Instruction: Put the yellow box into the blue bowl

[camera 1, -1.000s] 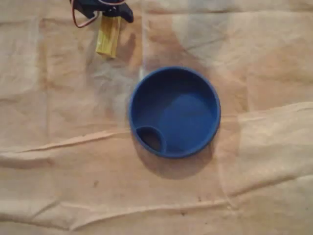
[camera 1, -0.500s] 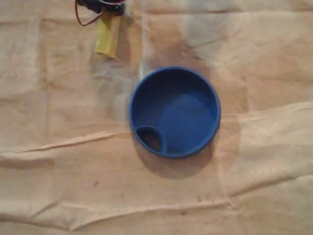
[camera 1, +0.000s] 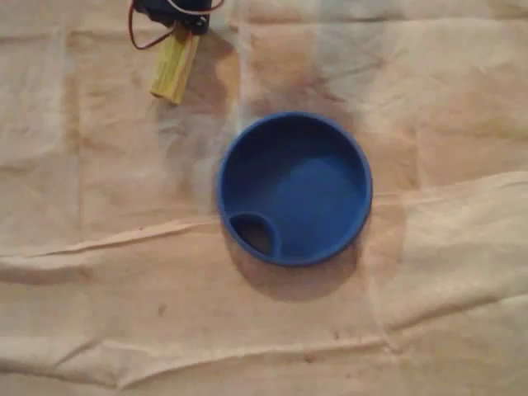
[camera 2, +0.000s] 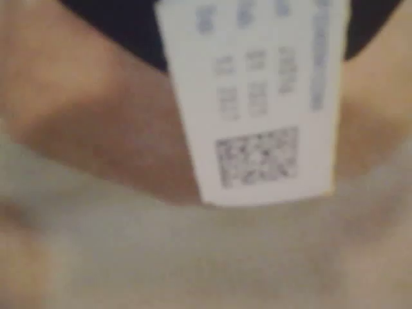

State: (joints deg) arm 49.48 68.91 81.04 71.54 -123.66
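Overhead view puts the yellow box (camera 1: 175, 64) at the upper left, one end clamped in the dark end effector (camera 1: 183, 25) at the frame's top edge, the other end angling down and to the left. The wrist view shows the box's (camera 2: 257, 103) white label with a printed code close under the camera, and a soft shadow on the cloth beneath suggests it hangs clear of the cloth-covered counter (camera 1: 99, 313). The blue bowl (camera 1: 294, 188) sits near the middle, well apart from the box and with nothing in it. So the pickup looks done; carrying across to the bowl and letting go remain.
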